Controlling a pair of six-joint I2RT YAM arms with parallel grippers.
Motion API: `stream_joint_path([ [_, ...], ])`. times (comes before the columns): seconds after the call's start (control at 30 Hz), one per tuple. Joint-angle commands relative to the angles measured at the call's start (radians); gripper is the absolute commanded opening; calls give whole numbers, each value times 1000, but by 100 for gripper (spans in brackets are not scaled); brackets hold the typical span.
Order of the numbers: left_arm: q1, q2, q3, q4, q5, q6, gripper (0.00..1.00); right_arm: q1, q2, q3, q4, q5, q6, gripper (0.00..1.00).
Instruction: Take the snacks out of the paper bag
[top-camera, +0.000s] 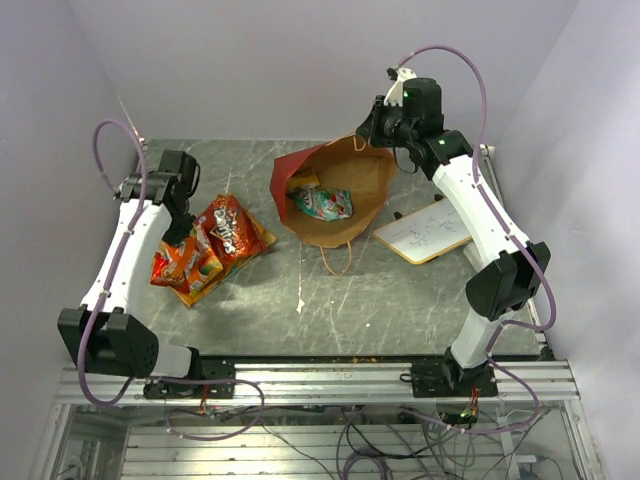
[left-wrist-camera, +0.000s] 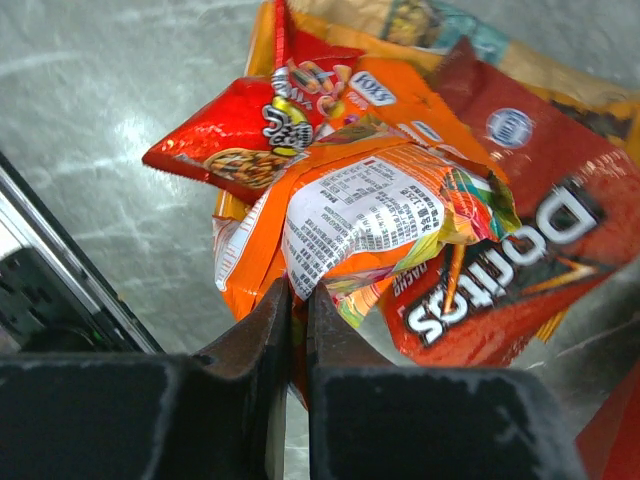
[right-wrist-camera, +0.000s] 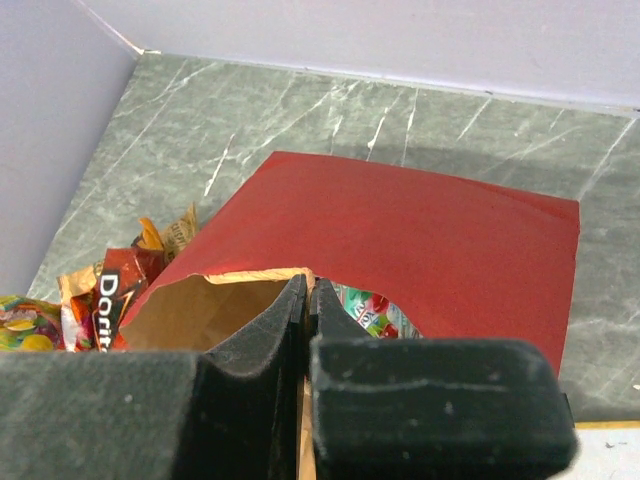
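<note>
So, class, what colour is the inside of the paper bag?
Plain brown. The bag lies open towards the top camera, so it shows best there.

Bare table (top-camera: 262, 292) between snack pile (top-camera: 212, 248) and paper bag's (top-camera: 345, 205) open mouth.

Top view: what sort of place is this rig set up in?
Most likely a lab test cell, not a home or shop. Plain pale walls box in a stone-look table, an aluminium rail runs along its near edge, and loose cables hang beneath.
</note>
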Motion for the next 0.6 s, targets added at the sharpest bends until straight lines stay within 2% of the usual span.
stream_joint_path([
  [0.0, 83, -46, -71, 117, 126, -133, 7, -6, -42, -11, 14, 20, -12, 0],
  [0.3, 130, 12, -103, 196, 150, -185, 7, -6, -46, -15, 15, 12, -13, 0],
  [0.43, 130, 23, -108, 183, 146, -202, 13, -6, -46, -19, 19, 14, -15, 0],
  [0.57, 153, 28, -165, 183, 176, -228, 13, -7, -43, -16, 19, 13, -17, 0],
])
